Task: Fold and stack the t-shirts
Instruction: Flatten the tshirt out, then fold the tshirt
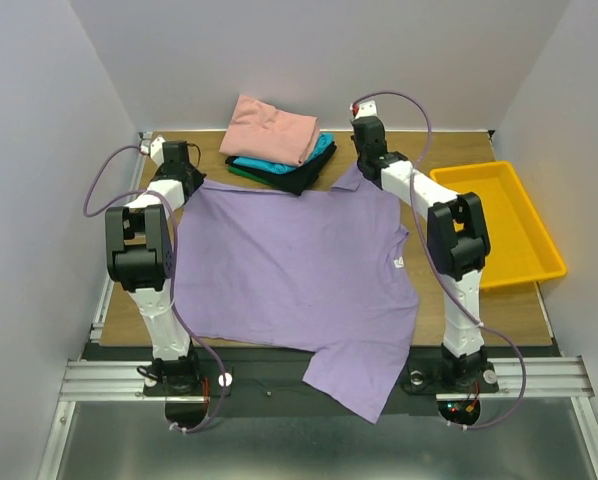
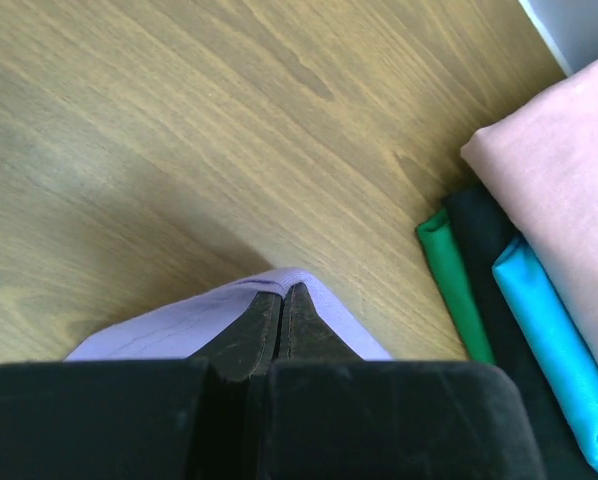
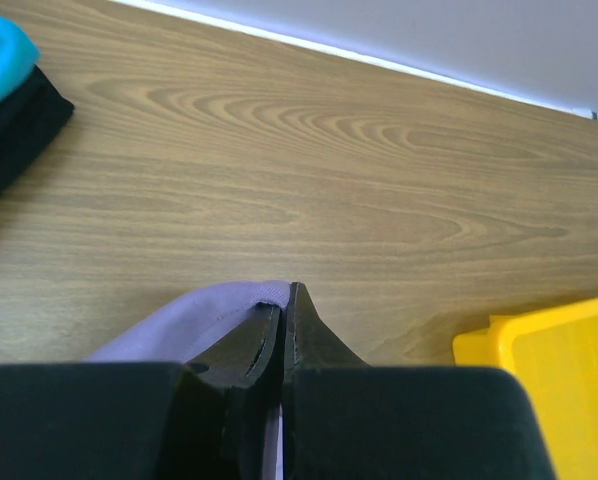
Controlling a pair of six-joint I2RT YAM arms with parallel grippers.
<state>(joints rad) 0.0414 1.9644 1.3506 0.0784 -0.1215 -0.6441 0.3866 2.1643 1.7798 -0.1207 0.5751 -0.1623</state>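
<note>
The light purple t-shirt [image 1: 289, 270] lies spread flat on the wooden table [image 1: 459, 150]. Its far edge sits just on the near side of the folded stack [image 1: 279, 150], and one sleeve droops over the table edge farthest from that stack.

I have the left gripper [image 2: 282, 292] clamped on the shirt's corner to the left of the stack, jaws pressed together with purple cloth caught at the tips. The right gripper [image 3: 284, 295] is clenched the same way on the corner to the stack's right, between the stack and the yellow tray [image 1: 554, 262].

In the stack I see the salmon-pink shirt [image 1: 274, 128] on top, with the teal shirt [image 1: 319, 152] and the black shirt [image 1: 299, 178] under it. The green shirt [image 1: 241, 170] peeks out at the stack's left edge. The white tag [image 1: 398, 262] shows on the purple cloth, well to the near right of the stack.
</note>
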